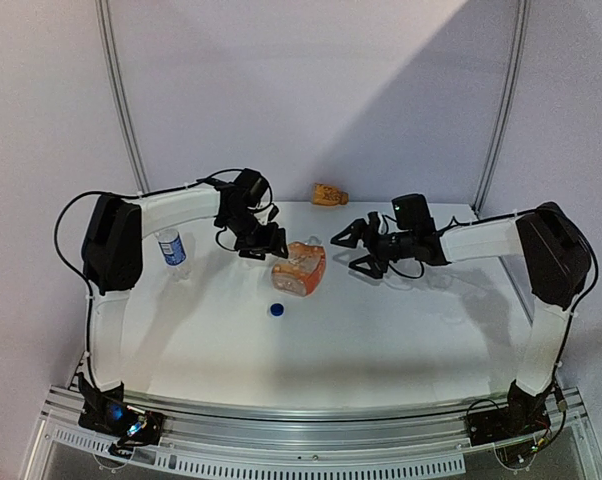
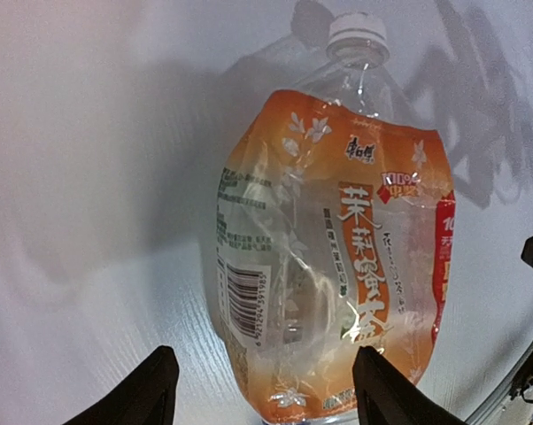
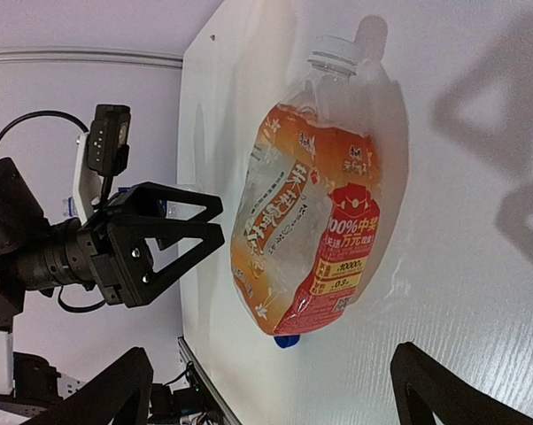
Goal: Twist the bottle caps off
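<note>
The orange bottle (image 1: 299,265) lies flat on the white table, its white cap (image 2: 359,35) still on the neck and pointing away from me. My left gripper (image 1: 261,245) hovers at the bottle's left side, open. Its fingertips (image 2: 151,390) straddle the bottle's base (image 2: 311,266) with a gap on the left. The right gripper (image 1: 356,250) stands open on the bottle's right, well apart from it (image 3: 311,212). A loose dark blue cap (image 1: 277,309) rests on the table just in front of the bottle (image 3: 286,341). The slim water bottle (image 1: 171,247) stands upright at the left, uncapped.
A small tan bottle (image 1: 329,194) lies at the table's back edge (image 1: 381,204). The left arm's elbow (image 1: 111,240) hangs close beside the water bottle. The left gripper (image 3: 160,239) shows in the right wrist view, beyond the table's side edge.
</note>
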`<state>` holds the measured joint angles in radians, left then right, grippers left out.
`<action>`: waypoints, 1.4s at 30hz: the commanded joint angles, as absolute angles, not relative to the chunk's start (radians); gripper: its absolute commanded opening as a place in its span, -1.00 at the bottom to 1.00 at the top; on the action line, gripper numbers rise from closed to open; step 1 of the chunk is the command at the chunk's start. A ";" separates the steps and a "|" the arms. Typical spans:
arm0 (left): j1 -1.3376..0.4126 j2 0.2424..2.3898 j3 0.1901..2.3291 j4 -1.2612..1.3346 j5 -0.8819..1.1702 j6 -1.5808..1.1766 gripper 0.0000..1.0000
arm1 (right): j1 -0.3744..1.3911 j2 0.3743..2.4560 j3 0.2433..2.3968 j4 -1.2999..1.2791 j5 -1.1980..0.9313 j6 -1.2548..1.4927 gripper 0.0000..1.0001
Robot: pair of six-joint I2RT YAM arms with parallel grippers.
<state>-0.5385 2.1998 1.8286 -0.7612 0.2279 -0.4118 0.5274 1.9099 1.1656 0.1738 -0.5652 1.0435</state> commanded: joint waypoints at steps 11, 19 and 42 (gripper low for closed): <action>-0.514 2.314 1.904 -0.778 0.242 -0.377 0.01 | 0.533 2.095 1.305 0.171 -0.612 1.042 0.84; -0.512 2.313 1.881 -0.785 0.246 -0.358 -0.03 | 0.552 2.197 1.411 0.148 -0.622 1.046 0.81; -0.495 2.318 1.815 -0.774 0.302 -0.380 -0.11 | 0.583 2.383 1.479 0.380 -0.612 1.344 0.37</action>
<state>-0.5110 2.2837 1.8709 -0.7357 0.2985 -0.3752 0.5652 2.3310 1.4666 0.3008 -0.6067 1.2549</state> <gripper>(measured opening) 0.450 0.709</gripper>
